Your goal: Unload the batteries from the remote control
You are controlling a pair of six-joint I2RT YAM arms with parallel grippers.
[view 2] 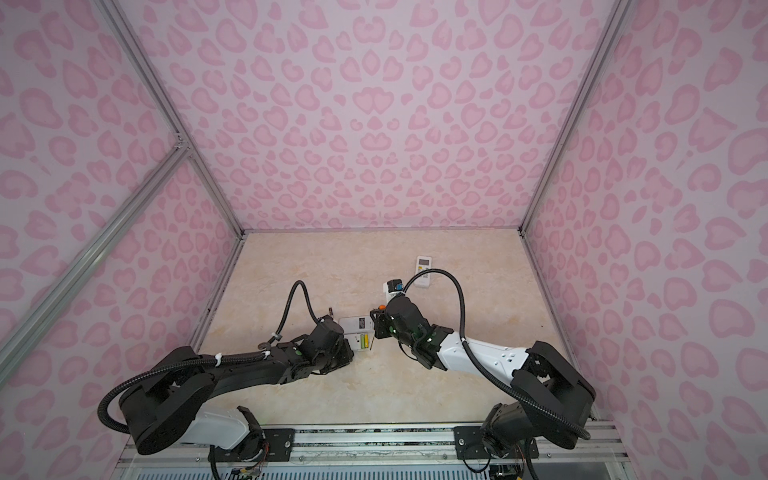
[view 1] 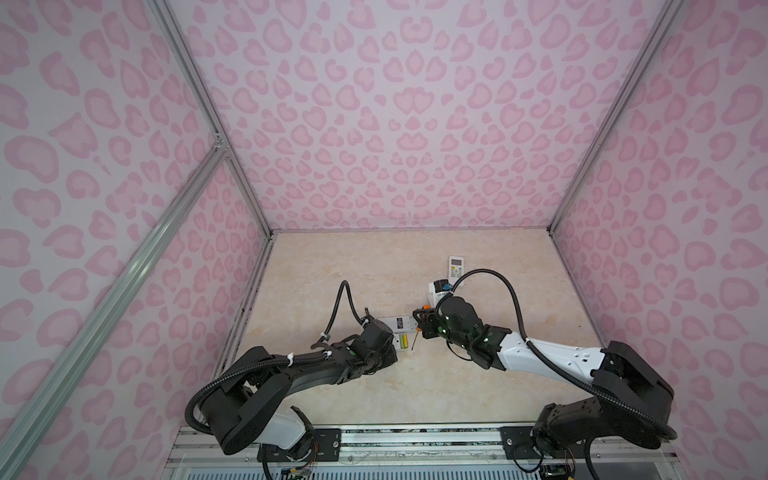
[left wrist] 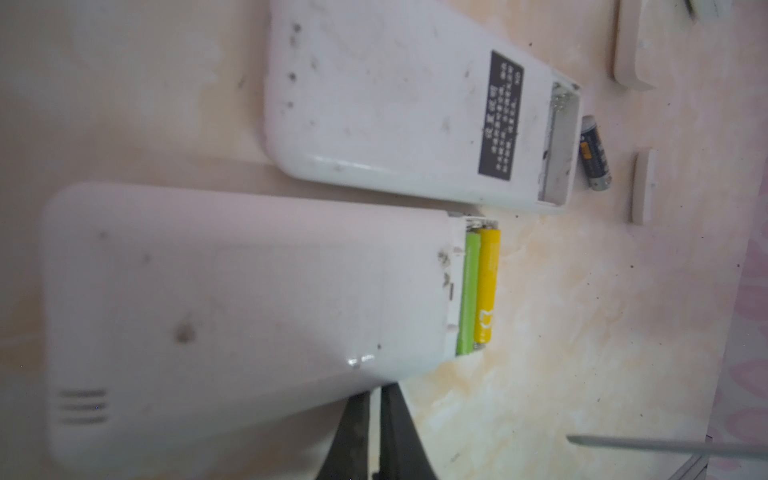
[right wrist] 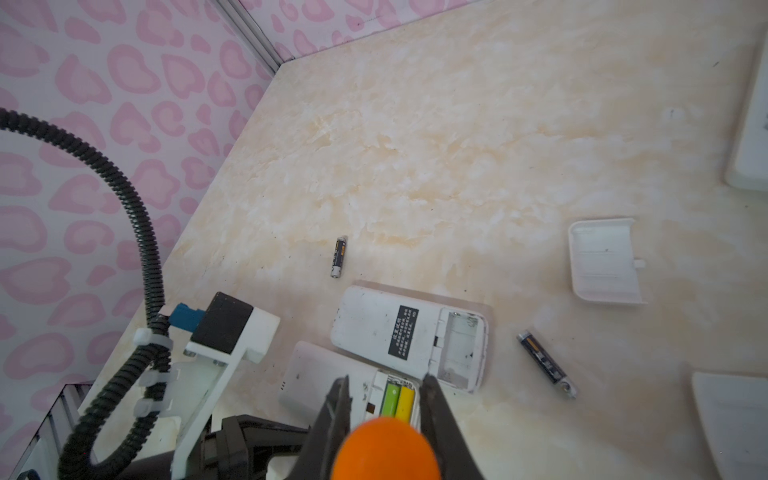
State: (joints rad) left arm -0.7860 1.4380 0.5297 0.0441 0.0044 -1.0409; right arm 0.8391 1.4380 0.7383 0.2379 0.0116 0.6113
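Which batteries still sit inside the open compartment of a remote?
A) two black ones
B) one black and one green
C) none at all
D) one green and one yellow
D: the green battery and the yellow battery lie side by side in the open slot of the remote.

An empty remote [right wrist: 374,328] and a loaded remote [right wrist: 320,374] are laid face down on the marble tabletop [right wrist: 415,145]. A black battery [right wrist: 339,256], a second battery [right wrist: 546,364] and a white cover [right wrist: 602,259] are placed nearby.
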